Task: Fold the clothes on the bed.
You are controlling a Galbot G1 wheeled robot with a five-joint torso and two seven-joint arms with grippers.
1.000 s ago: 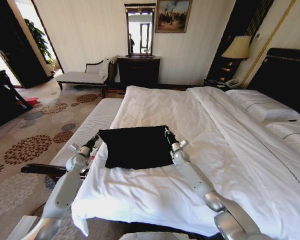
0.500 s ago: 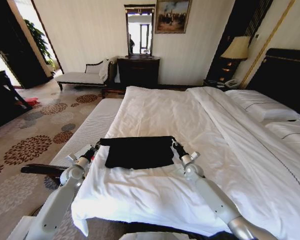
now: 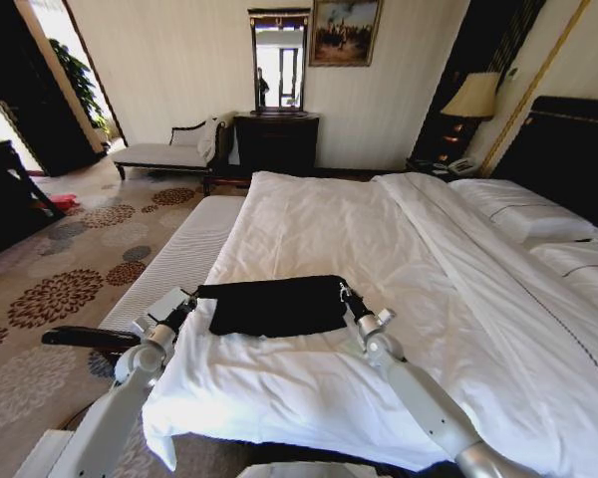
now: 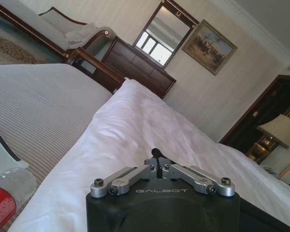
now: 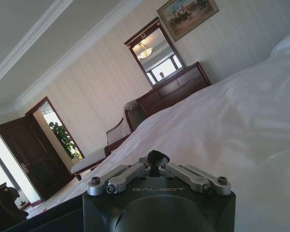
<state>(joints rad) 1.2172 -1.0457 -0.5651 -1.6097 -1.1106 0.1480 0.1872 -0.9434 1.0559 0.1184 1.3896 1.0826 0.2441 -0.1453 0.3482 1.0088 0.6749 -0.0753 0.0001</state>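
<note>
Black cotton T-shirt [image 3: 276,306] lies as a narrow dark band across the white duvet near the foot of the large white bed [image 3: 379,229], at about 9 o'clock from the bed's middle in the head view. Judging from its short, wide shape, at least 1 fold looks made; what is left seems to be letting go and perhaps folding it crosswise. The cloth looks doubled over, with a straight upper edge strung between both grippers and a softer, slightly rounded lower edge resting on the duvet. No lettering is visible.

At 9 o'clock of the shirt, the left gripper [image 3: 193,295] holds the upper left corner; in the left wrist view its fingers [image 4: 156,153] are clenched together on a small nub of dark cloth. At 3 o'clock of the shirt, the right gripper [image 3: 343,293] holds the upper right corner, and in the right wrist view its fingers [image 5: 156,157] are likewise pinched on a dark bunch of fabric.
</note>
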